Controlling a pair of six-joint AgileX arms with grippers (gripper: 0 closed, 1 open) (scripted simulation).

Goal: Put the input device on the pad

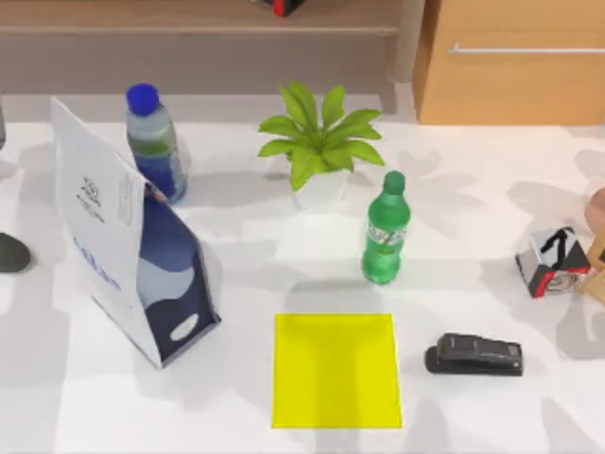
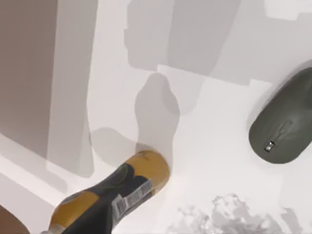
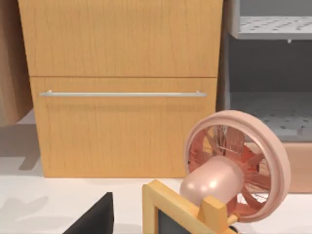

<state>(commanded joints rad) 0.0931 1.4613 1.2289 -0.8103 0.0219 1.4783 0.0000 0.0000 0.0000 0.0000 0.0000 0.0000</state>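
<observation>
The input device [image 1: 11, 253], a smooth dark-grey mouse-like oblong, lies at the table's far left edge, partly cut off in the top view. My left wrist view looks down on the input device [image 2: 284, 127] from above, resting flat on the white table. The pad [image 1: 336, 371], a flat bright yellow square, lies near the front edge at the middle, with nothing on it. A wide stretch of table and a standing paper bag separate the two.
A white-and-blue paper bag [image 1: 132, 236] stands between device and pad. Behind are a blue-capped bottle [image 1: 154, 142], a potted plant [image 1: 319, 142] and a green bottle [image 1: 386, 232]. A black stapler [image 1: 475, 356] lies right of the pad. An orange-black bottle [image 2: 112, 195] lies near the device; a pink fan [image 3: 234, 165] stands at the right.
</observation>
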